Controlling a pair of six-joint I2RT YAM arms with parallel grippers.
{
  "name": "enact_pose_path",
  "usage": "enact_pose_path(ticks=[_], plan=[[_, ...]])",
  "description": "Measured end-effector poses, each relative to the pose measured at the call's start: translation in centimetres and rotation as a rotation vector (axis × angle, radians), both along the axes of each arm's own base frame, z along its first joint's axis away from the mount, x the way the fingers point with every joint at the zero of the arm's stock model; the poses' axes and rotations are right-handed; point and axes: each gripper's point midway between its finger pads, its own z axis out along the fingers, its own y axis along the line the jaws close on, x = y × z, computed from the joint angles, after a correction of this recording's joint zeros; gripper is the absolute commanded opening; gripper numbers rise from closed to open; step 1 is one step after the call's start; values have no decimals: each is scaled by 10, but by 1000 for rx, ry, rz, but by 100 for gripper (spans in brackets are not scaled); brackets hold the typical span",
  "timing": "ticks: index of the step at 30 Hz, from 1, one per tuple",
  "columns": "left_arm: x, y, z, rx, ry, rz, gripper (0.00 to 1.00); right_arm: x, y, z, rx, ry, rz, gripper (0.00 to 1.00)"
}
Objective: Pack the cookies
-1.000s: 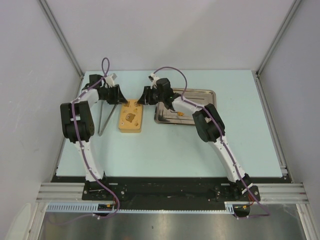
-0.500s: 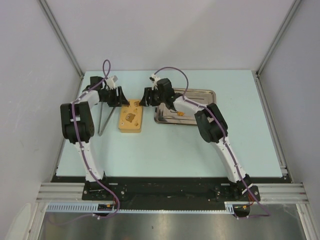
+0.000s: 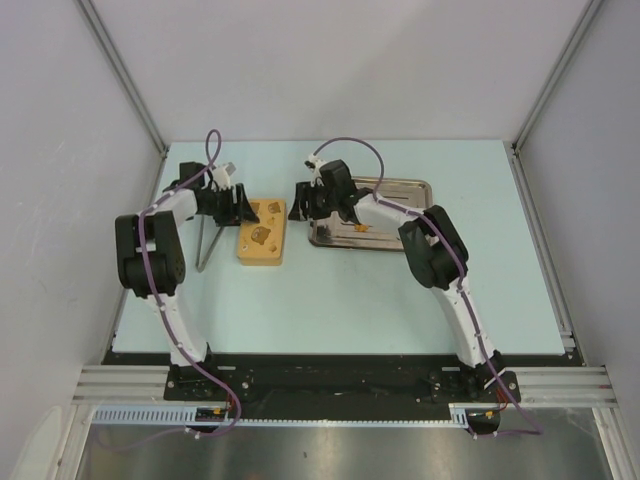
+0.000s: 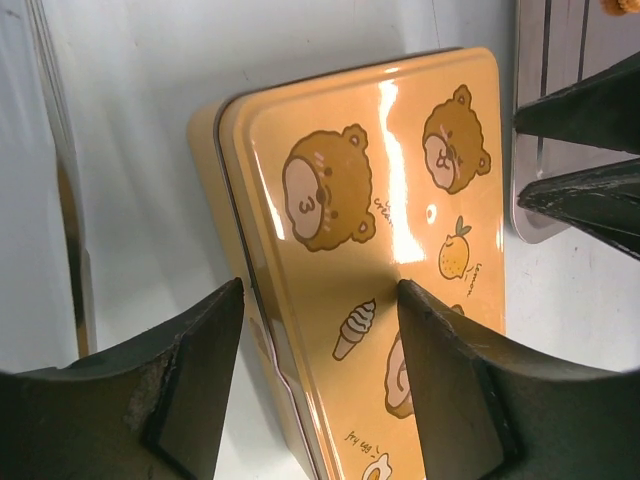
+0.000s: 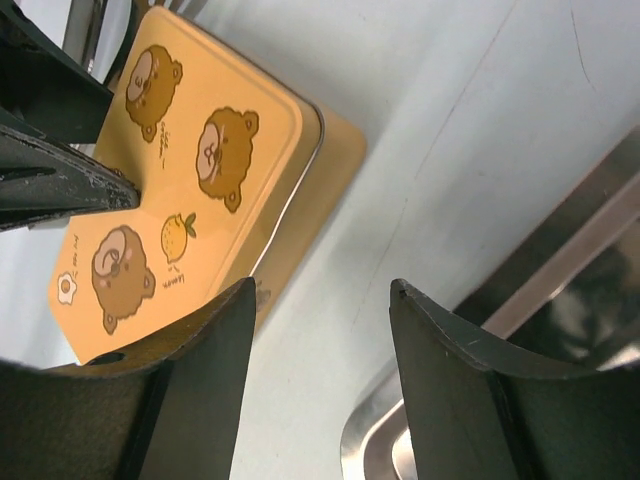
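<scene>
1. Top view. Shows the orange tin [image 3: 262, 238] left of centre with its lid on, so contents hidden. Puts the steel tray [image 3: 410, 186] just to its right, holding one of the cookies [image 3: 361, 229], orange, loose by the tray's near edge; no others made out. Places the left gripper [image 3: 243, 207] at the tin's far left corner and the right gripper [image 3: 300, 200] between tin and tray. Finds both with jaws apart, holding nothing. Leaves metal tongs [image 3: 205, 243] on the table [image 3: 330, 300] left of the tin.

2. Left wrist view. Looks down on the bear-printed lid [image 4: 380, 190], with spread fingers straddling one end of the tin and no clear contact. Catches the other arm's fingers close by on the right, over the tray's edge. Judged risk: could knock finger against finger if both close on the lid at once.

3. Right wrist view. Frames bare table between wide-set fingers, tin to the left, tray rim to the right. Shows the tin's side wall beyond the lid's edge. Judged risk: could shove the smooth tin across the table on a one-sided push instead of freeing the lid, leaving the cookie nowhere to go.
</scene>
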Motion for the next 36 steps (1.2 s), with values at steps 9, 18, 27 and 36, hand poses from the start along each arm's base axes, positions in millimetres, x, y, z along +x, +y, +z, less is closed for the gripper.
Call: enact_pose_path(ticks=[9, 18, 27, 36], plan=[[-13, -3, -1, -1, 0, -5, 68, -14, -20, 30, -45, -65, 12, 62], [-14, -24, -2, -11, -30, -37, 68, -5, -64, 75, -70, -137, -32, 62], [-14, -34, -3, -40, -39, -19, 66, -3, -128, 89, -132, -153, -108, 62], [-18, -34, -3, -49, -46, 25, 66, 2, -167, 109, -143, -176, -163, 62]])
